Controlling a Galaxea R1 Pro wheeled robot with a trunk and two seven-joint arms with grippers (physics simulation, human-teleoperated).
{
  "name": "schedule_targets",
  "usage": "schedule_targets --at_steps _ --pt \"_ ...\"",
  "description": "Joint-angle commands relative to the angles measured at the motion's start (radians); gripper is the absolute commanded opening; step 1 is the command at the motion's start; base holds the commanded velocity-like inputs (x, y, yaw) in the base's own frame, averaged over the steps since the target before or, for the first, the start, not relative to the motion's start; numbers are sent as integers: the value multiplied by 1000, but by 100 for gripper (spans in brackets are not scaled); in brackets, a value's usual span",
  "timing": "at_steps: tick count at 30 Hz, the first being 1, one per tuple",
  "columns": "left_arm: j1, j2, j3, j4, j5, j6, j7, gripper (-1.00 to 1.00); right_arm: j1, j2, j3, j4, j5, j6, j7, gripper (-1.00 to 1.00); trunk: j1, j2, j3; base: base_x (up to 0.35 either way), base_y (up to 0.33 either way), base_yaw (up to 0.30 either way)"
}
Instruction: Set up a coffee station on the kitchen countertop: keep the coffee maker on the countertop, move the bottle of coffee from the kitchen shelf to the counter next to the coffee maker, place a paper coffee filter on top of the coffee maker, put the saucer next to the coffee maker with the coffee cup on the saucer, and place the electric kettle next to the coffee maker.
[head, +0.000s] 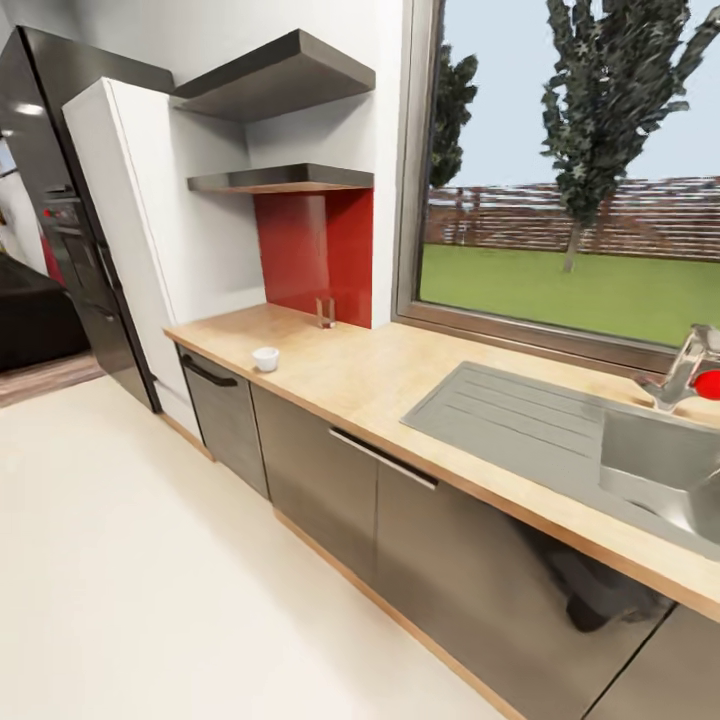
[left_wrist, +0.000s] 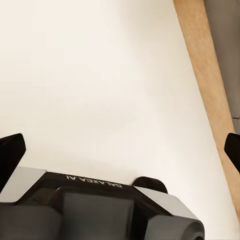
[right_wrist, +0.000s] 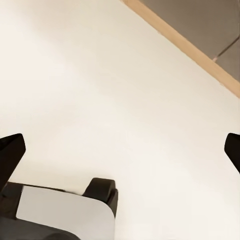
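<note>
The robot is facing the kitchen countertop (head: 380, 385), which is running from the centre left of the head view down to the right edge, with the grey sink (head: 640, 470) set into it at the right. The coffee cup (head: 265, 358) is sitting alone near the counter's front edge at centre left, and a small shiny metal holder (head: 325, 313) is standing behind it against the red wall panel (head: 315, 245). The two dark shelves (head: 285, 178) at the upper left are looking bare from this angle, so the bottle of coffee may be hiding out of sight there. In the wrist views the left gripper (left_wrist: 122, 150) and the right gripper (right_wrist: 122, 150) are both hanging over the pale floor (head: 150, 560), each with its fingertips spread wide apart at the frame edges and holding nothing. The likely risks are judgement calls: the cup is standing close to the edge, so a careless reach could be knocking it to the floor; the holder could be getting mistaken for a task item; and the base, moving close along the cabinet fronts (head: 330, 480), could be clipping them.
</note>
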Motion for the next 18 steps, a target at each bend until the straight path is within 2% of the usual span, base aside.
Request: schedule_targets --at_steps 1,10,13,18 --pt "-1 0 0 0 9 6 -4 100 0 1 4 1 -10 -2 3 100 0 -1 -1 1 1 272" --pt "-1 0 0 0 9 6 -3 100 0 3 4 1 -10 -2 2 100 0 -1 -1 13 12 273" --pt "-1 0 0 0 9 6 -3 100 0 3 4 1 -10 -2 3 100 0 -1 -1 158 138 224" --pt "-1 0 0 0 9 6 -3 100 0 4 4 1 -10 -2 5 100 0 -1 -1 223 196 85"
